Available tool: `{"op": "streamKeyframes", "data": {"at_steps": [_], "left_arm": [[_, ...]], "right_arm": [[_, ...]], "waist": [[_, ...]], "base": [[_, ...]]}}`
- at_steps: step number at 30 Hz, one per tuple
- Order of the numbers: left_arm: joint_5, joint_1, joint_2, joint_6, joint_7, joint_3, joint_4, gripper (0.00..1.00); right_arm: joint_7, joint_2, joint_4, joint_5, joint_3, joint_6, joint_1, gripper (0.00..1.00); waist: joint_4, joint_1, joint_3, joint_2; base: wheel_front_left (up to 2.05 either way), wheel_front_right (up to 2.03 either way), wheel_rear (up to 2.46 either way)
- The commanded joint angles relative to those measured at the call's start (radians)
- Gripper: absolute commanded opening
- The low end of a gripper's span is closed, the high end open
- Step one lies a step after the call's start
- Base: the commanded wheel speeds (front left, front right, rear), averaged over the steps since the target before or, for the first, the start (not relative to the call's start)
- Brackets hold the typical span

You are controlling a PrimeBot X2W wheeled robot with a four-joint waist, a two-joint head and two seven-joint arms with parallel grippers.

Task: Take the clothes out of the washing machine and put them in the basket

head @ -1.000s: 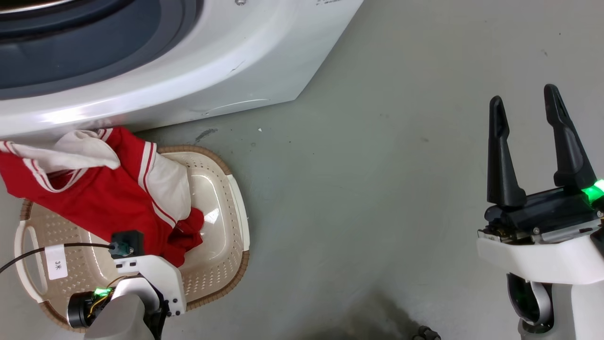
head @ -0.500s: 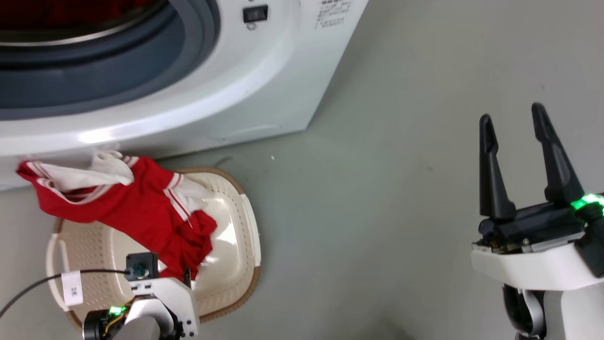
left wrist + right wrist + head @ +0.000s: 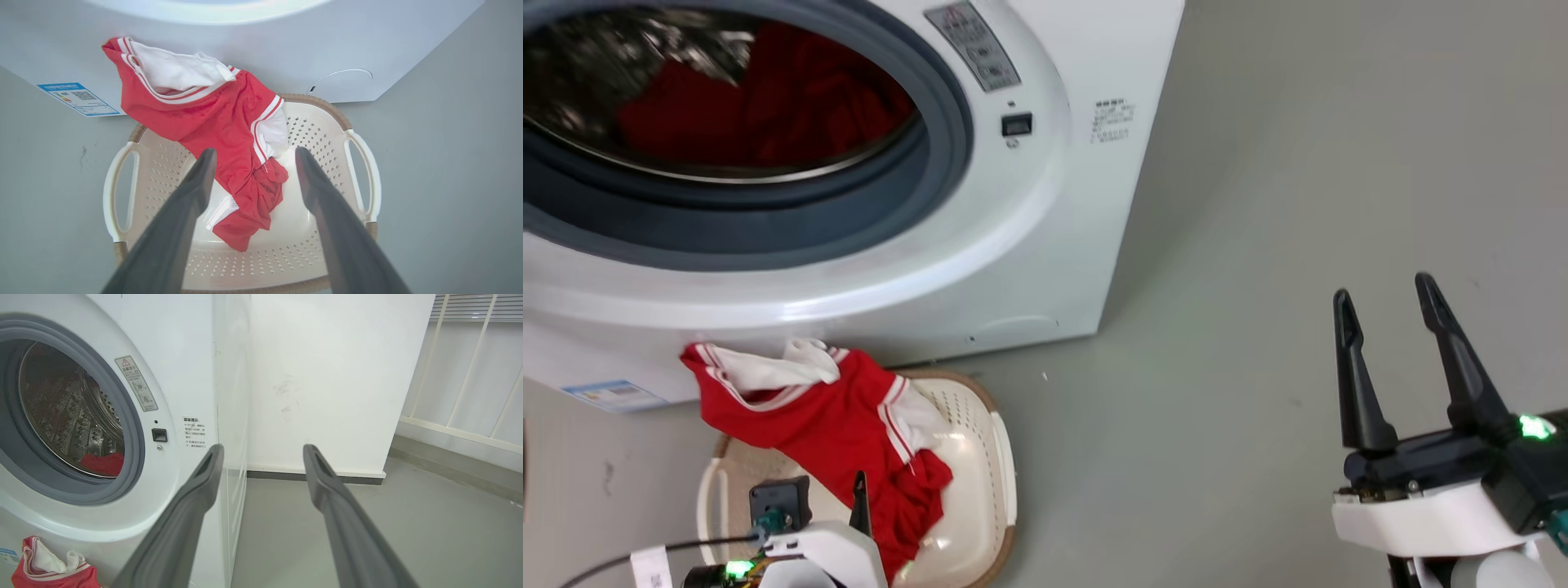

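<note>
left gripper (image 3: 254,150): jaws apart, gripping nothing, poised above the basket (image 3: 361,143). in the left wrist view, red garment (image 3: 220,122) just beyond the jaws, running from centre toward 11 o'clock. lower bunched end inside the basket. upper end, with white lining, draped over the rim at 11–12 o'clock and leaning on the washing machine (image 3: 286,49) front. basket on the floor (image 3: 449,183), touching or just beside the machine base at 12 o'clock; cannot tell which. blue label (image 3: 77,98) on the machine at 10 o'clock.

right gripper (image 3: 1383,287): jaws apart, empty, in the air at 4 o'clock of the head view, well apart from basket and machine. in the right wrist view, pointing at the machine's front corner and a white wall (image 3: 327,375).

more red clothes (image 3: 768,106) inside the steel drum (image 3: 69,412), at 11 o'clock of the head view, behind the grey door seal (image 3: 952,139). warning sticker (image 3: 972,45) at 1 o'clock of the opening.
</note>
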Motion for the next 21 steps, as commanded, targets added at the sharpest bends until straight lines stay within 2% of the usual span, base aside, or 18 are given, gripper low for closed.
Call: {"op": "streamKeyframes", "data": {"at_steps": [1, 13, 21], "left_arm": [[0.019, 0.044, -0.009, 0.012, -0.003, 0.019, -0.062, 1.0], [0.131, 0.251, -0.066, 0.036, -0.003, 0.136, -0.511, 1.0], [0.182, 0.324, -0.082, 0.055, -0.003, 0.161, -0.764, 1.0]], "right_arm": [[-0.002, -0.001, 0.004, -0.003, -0.003, -0.001, 0.023, 1.0], [-0.002, -0.001, 0.014, -0.017, -0.017, -0.001, 0.109, 1.0], [-0.002, 0.0, 0.01, -0.006, -0.015, -0.001, 0.138, 1.0]], "waist": [[0.026, 0.0001, -0.058, 0.0], [0.065, 0.0001, -0.177, 0.0], [0.076, 0.0001, -0.212, 0.0]], "base": [[0.0, 0.0, 0.0], [0.0, 0.0, 0.0], [0.0, 0.0, 0.0]]}}
